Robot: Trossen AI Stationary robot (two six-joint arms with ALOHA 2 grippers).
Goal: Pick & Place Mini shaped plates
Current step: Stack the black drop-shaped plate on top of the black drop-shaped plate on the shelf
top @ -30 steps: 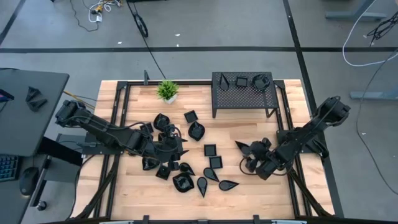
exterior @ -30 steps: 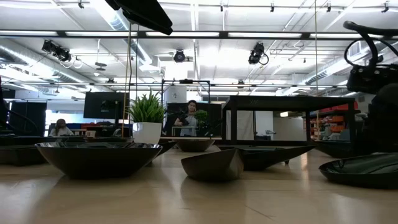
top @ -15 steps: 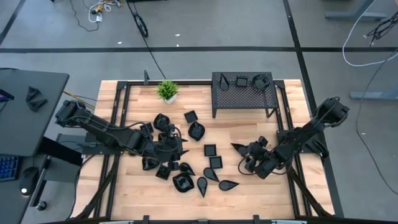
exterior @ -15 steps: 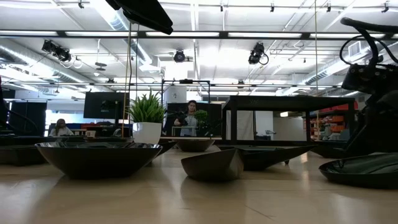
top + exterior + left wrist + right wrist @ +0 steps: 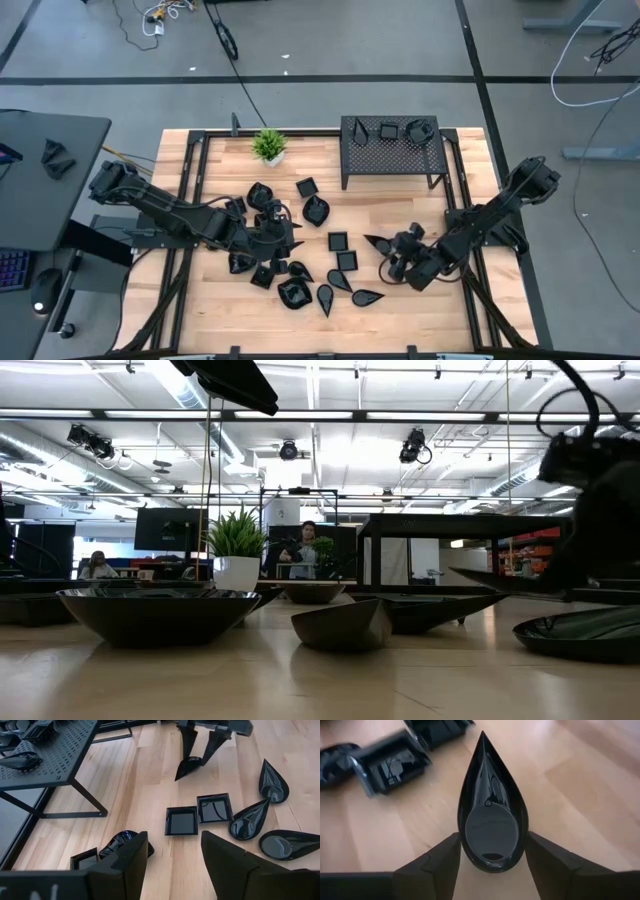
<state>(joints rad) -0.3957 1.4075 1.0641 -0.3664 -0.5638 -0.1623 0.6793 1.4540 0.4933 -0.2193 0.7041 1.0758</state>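
Looking straight down from the high view, the light wooden table (image 5: 400, 310) carries a scatter of small glossy black dishes (image 5: 300, 275) across its middle, with three more on the black perforated metal rack (image 5: 390, 150) at the far edge, beside a small green potted plant (image 5: 268, 146). The right gripper (image 5: 392, 252) sits right of the scatter with a glossy black teardrop dish (image 5: 379, 243) between its fingers, pointed tip aimed at the other dishes. The left gripper (image 5: 285, 236) hovers well above the dishes on the left side

From the low view, wide black dishes sit in the foreground on the wood; the potted plant and rack stand behind, and a person (image 5: 307, 550) stands in the room beyond

From the left wrist view, the left gripper's fingers (image 5: 225, 865) stand apart and hold nothing, above two square dishes (image 5: 200, 815) lying side by side. Farther off, the right gripper's fingers pinch the teardrop dish, which hangs tilted above the wood

From the right wrist view, the teardrop dish fills the gap between the right fingers (image 5: 440, 860), its rounded end nearest the wrist and both fingers against its rim
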